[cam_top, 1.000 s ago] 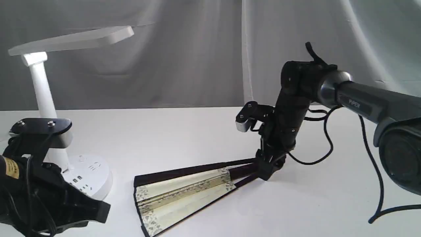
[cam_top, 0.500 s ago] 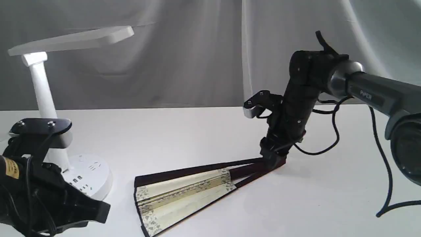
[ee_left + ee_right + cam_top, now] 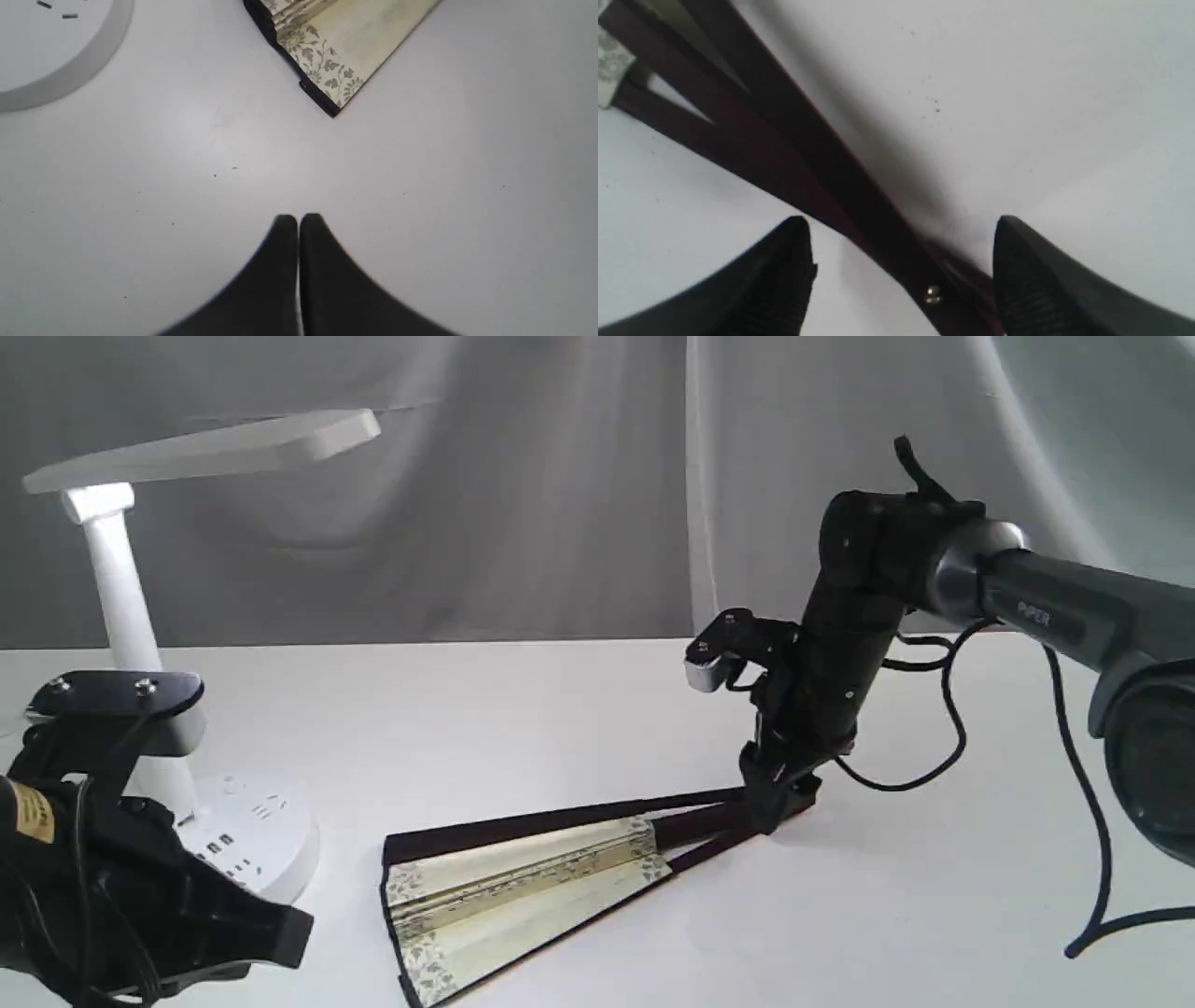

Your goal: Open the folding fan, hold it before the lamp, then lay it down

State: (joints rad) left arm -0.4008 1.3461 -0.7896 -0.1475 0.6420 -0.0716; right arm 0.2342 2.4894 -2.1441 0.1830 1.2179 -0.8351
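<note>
Fan-handling step, by my reading: folding fan (image 3: pixel 523 887) lies flat on the table (image 3: pixel 560 728), only partly spread. Its pivot rivet (image 3: pixel 932 295) sits between the fingertips of the right gripper (image 3: pixel 901 223), whose jaws stand wide and clear of the dark ribs on either side. Left gripper (image 3: pixel 298 219) hangs pressed shut and empty, the fan's patterned paper corner just ahead of its tips and the lamp (image 3: pixel 121 607) base off to one side. Next move likely calls for the right jaws to close squarely on the rib bundle near the rivet, without skidding it, before any moving or lifting toward the lamp.
</note>
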